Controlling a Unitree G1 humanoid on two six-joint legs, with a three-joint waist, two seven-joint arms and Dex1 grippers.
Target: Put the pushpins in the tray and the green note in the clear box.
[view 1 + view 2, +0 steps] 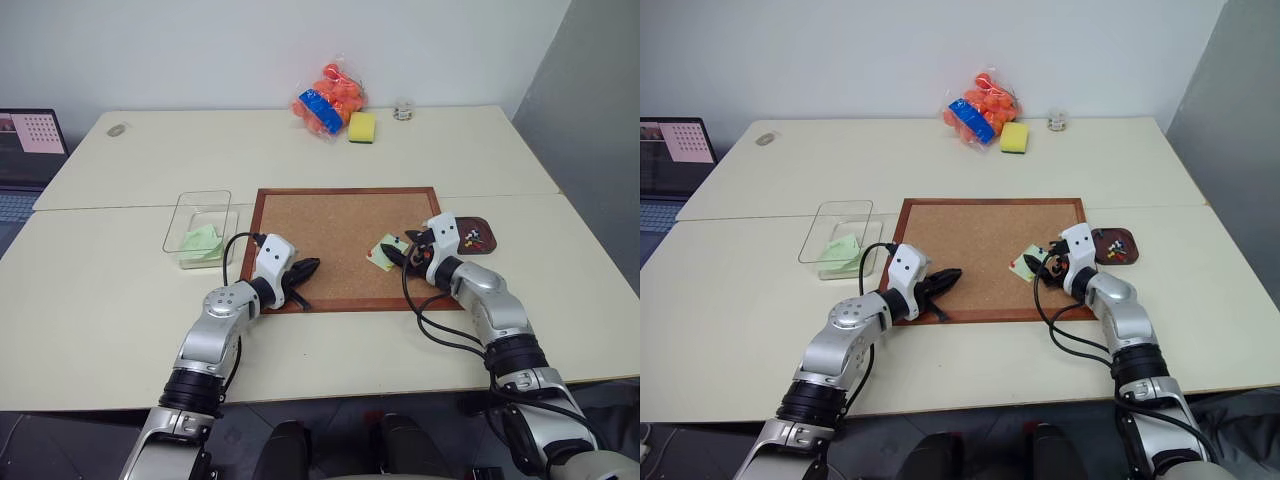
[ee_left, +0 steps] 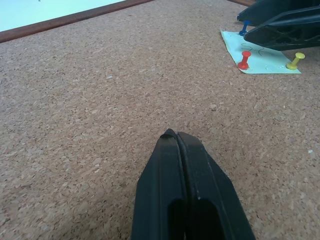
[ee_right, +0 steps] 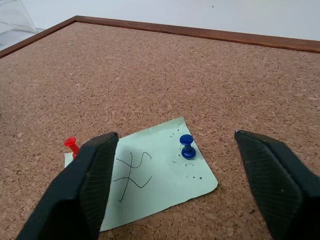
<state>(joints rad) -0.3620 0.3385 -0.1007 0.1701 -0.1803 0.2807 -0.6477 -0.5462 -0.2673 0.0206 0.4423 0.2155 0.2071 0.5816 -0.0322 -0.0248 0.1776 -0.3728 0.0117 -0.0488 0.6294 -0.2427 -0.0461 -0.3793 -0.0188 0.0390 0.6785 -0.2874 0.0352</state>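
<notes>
My right gripper [image 3: 172,185] stands open over the green note [image 3: 150,175], which is pinned to the cork board [image 1: 330,230]. The blue pushpin [image 3: 187,146] sits just ahead between its fingers, the red pushpin [image 3: 71,145] beside one finger. I judge I am pulling pins: next, close on the blue head and lift. My left gripper [image 2: 177,145] is closed, empty, well apart.
</notes>
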